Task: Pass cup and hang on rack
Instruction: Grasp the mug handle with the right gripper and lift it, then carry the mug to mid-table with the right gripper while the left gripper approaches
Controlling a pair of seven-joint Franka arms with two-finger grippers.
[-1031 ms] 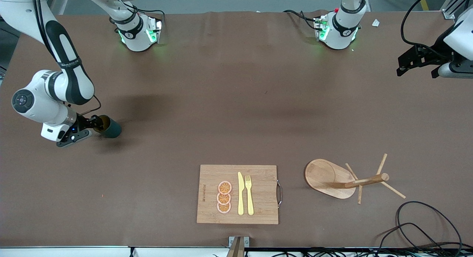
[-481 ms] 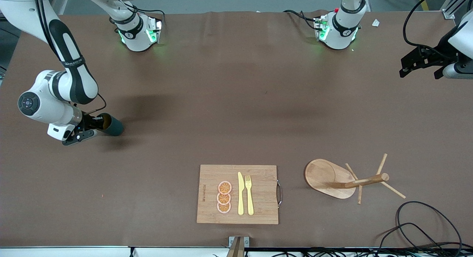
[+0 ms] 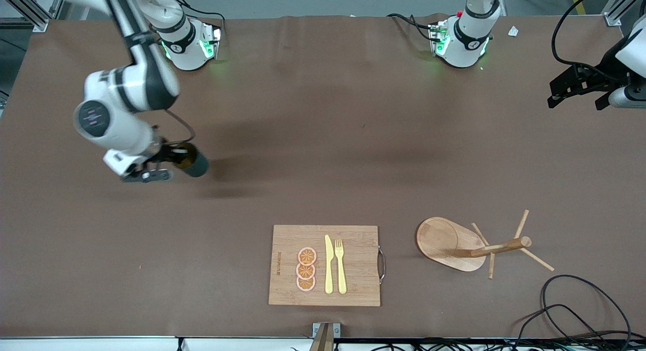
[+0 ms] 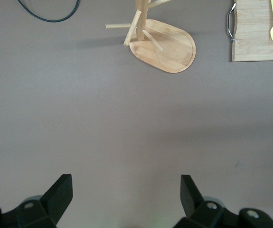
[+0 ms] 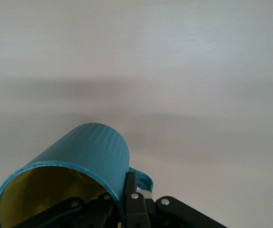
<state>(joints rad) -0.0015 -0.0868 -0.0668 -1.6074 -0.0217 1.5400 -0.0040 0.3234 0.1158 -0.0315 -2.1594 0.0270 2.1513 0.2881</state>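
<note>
My right gripper [image 3: 169,162] is shut on the rim of the dark teal cup [image 3: 191,161] and holds it tilted in the air over the table at the right arm's end. In the right wrist view the cup [image 5: 86,164] shows its yellow inside and small handle [image 5: 143,179], with one finger [image 5: 130,190] outside the wall and one inside. The wooden rack [image 3: 472,245] stands near the left arm's end, close to the front camera; it also shows in the left wrist view [image 4: 157,40]. My left gripper [image 3: 575,86] is open and empty, waiting over the table's left-arm end [image 4: 127,192].
A wooden cutting board [image 3: 285,262] with a metal handle lies beside the rack toward the right arm's end, holding orange slices [image 3: 306,269], a yellow knife [image 3: 328,265] and fork [image 3: 340,265]. Black cables [image 3: 570,303] coil at the table's corner by the rack.
My right arm has lifted the cup and carried it toward the table's middle. The left gripper has shifted only slightly.
</note>
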